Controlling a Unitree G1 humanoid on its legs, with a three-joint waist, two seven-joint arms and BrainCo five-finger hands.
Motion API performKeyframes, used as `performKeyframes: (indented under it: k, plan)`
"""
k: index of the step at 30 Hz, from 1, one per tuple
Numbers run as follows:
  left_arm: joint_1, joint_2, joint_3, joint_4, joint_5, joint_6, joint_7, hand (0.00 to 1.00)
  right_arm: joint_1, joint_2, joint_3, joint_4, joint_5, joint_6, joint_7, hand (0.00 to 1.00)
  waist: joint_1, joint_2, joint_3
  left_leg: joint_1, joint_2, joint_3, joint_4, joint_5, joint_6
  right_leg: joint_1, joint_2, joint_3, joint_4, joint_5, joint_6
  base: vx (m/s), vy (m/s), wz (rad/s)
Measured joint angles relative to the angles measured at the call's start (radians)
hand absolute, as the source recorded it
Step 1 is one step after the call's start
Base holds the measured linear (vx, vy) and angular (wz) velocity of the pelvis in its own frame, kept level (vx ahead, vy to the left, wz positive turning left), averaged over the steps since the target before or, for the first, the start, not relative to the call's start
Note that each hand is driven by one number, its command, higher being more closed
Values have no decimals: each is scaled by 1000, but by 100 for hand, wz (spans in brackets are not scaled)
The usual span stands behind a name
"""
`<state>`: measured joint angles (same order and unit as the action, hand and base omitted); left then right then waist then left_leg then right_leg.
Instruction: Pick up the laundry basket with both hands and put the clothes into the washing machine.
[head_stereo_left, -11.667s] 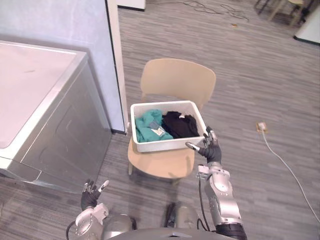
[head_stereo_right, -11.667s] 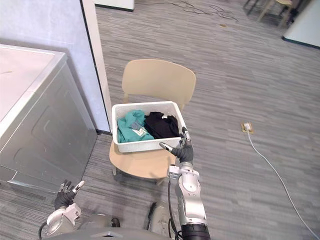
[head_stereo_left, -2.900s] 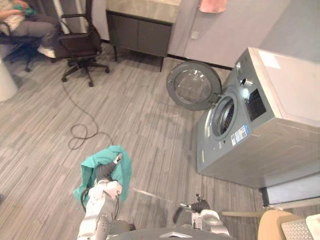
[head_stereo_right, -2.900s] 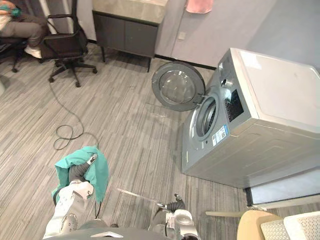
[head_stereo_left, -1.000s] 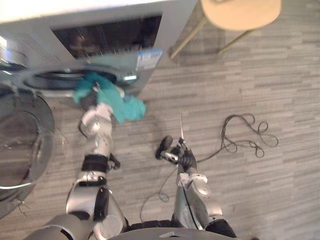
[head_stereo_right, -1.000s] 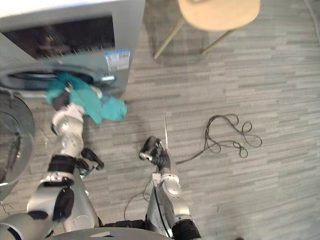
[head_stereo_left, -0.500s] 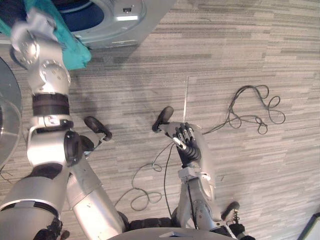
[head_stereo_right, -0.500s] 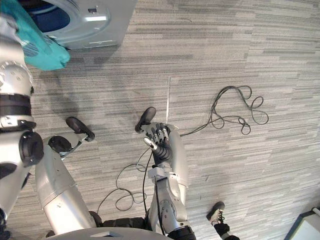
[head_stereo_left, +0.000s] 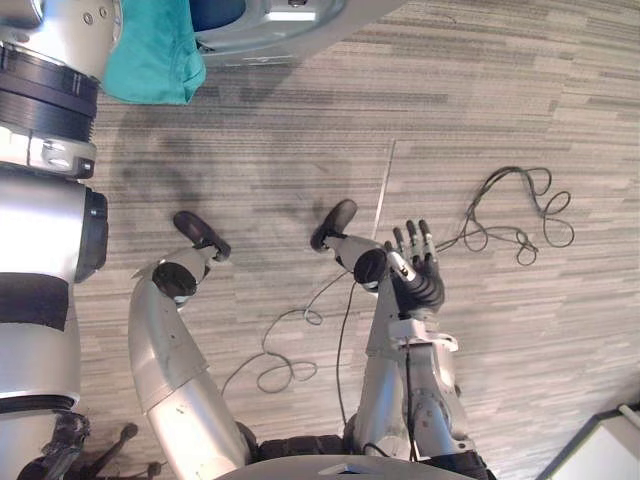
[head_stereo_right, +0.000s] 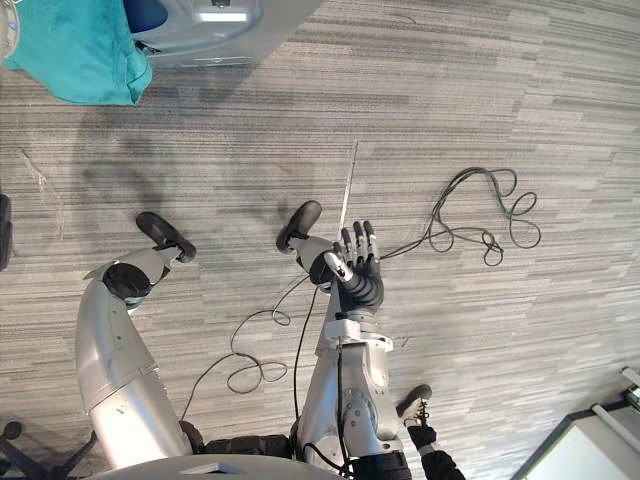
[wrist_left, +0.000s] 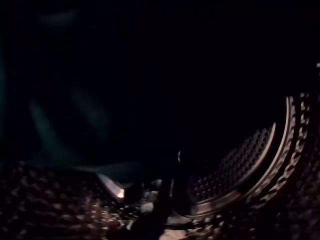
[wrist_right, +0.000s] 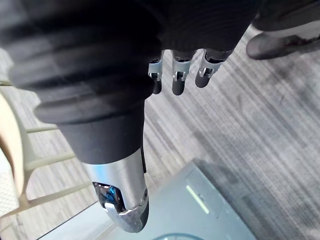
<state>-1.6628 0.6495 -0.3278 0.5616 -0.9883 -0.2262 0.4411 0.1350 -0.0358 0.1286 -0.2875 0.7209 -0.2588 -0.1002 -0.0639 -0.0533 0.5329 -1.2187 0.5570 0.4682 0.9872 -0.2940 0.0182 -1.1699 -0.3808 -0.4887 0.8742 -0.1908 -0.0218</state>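
Observation:
The teal garment (head_stereo_left: 150, 55) hangs by my left forearm at the washing machine's round opening (head_stereo_left: 290, 20), at the top left of the eye views. My left arm reaches up into that opening. The left wrist view is dark, with the drum's perforated wall (wrist_left: 240, 160) close by and a dim fold of cloth beside it; the left hand is curled on the garment. My right hand (head_stereo_left: 415, 275) hovers over the floor in front of me, open, fingers straight (wrist_right: 179, 75), holding nothing.
The machine's grey front panel (wrist_right: 200, 210) and a wooden chair's legs (wrist_right: 30, 160) show past my right hand. A white box corner (head_stereo_left: 605, 450) sits at the lower right. An office chair's base (head_stereo_right: 20, 445) is at the lower left. Grey plank floor lies around.
The camera has tipped further down. My left arm has pushed deeper into the machine with the teal garment. The right hand has moved down, still open.

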Motion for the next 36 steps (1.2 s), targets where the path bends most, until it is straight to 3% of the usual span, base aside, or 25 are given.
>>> performKeyframes:
  k: [1,3,5,6,7,8,9,10,11,14,18,23,28,29,32,36]
  plan:
    - [1,21,-24,3,8,-16,-13,0,1,-6,-7,-21,0,0,-6,0,-2,-1,0,2,1,2,1,-1,3,0,7,8,-16,12,4,58,33,-24]
    - [0,45,-36,16,122,12,-44,0,1,-13,-31,-28,0,-1,-12,0,-4,-1,0,20,9,27,-1,-8,14,3,14,20,-26,32,3,73,25,-21]
    - [5,68,-66,81,469,97,-101,0,5,-11,-37,-26,1,-1,-6,0,-16,-7,-3,67,12,53,-16,-11,18,19,20,46,-29,45,1,85,8,-12]
    - [11,70,-68,88,567,110,-102,0,7,-11,-35,-24,1,-1,1,0,-17,-9,-5,74,12,57,-19,-11,18,19,20,49,-29,50,1,72,-6,-14]
    - [54,90,-76,94,893,149,-108,0,13,-12,-31,-17,16,-2,38,0,-23,-16,-10,93,14,66,-33,-10,18,21,29,60,-33,69,3,73,-13,-23]
    - [98,101,-96,102,1089,179,-111,0,21,-14,-34,-16,27,-5,58,0,-23,-17,-10,108,21,77,-42,-10,18,30,42,68,-50,73,3,82,-15,-27]
    - [114,102,-109,118,1192,195,-121,0,20,-15,-33,-14,37,-8,68,0,-23,-19,-12,115,23,82,-49,-10,17,36,50,68,-62,74,3,84,-27,-30]
    - [152,103,-144,138,1362,228,-148,0,21,-14,-28,-14,63,-19,81,0,-25,-30,-20,118,31,90,-53,-9,15,38,62,68,-83,74,3,77,-35,-35]
    - [192,101,-175,139,1482,249,-178,0,22,-14,-27,-14,78,-29,95,0,-30,-46,-30,119,38,100,-59,-7,12,34,75,68,-105,74,3,72,-40,-36]
    - [216,98,-194,136,1649,269,-201,0,65,-19,-34,-24,108,-42,120,0,-38,-52,-34,99,50,111,-71,0,0,19,95,64,-137,76,7,20,-27,-17]
    - [201,102,-198,133,1721,272,-215,0,110,-48,-30,-12,119,-36,147,0,-38,-52,-34,95,50,112,-94,11,-18,17,107,63,-155,77,8,2,-4,-1]
    - [200,83,-133,163,1677,275,-255,0,110,-62,-33,-15,119,-24,165,0,-35,-52,-34,103,44,111,-117,31,-20,32,113,56,-175,77,9,22,9,3]
    - [230,56,23,199,1257,292,-335,0,111,-53,-31,-27,114,26,165,0,-33,-52,-34,126,29,108,-159,59,-18,78,126,38,-231,92,14,46,37,7]
    - [239,55,45,193,1229,292,-343,0,111,-53,-28,-25,113,29,165,0,-32,-52,-34,133,29,109,-162,59,-17,84,126,38,-232,92,14,55,46,9]
    - [394,8,161,17,1151,257,-239,0,125,-54,29,-17,90,25,163,0,-28,-52,-34,166,28,109,-171,60,-18,113,126,37,-227,92,14,70,50,2]
    - [647,-49,266,-198,1209,225,-13,0,133,-53,79,-8,-9,-28,141,0,-32,-51,-34,227,27,110,-170,61,-19,143,102,38,-155,89,10,80,34,8]
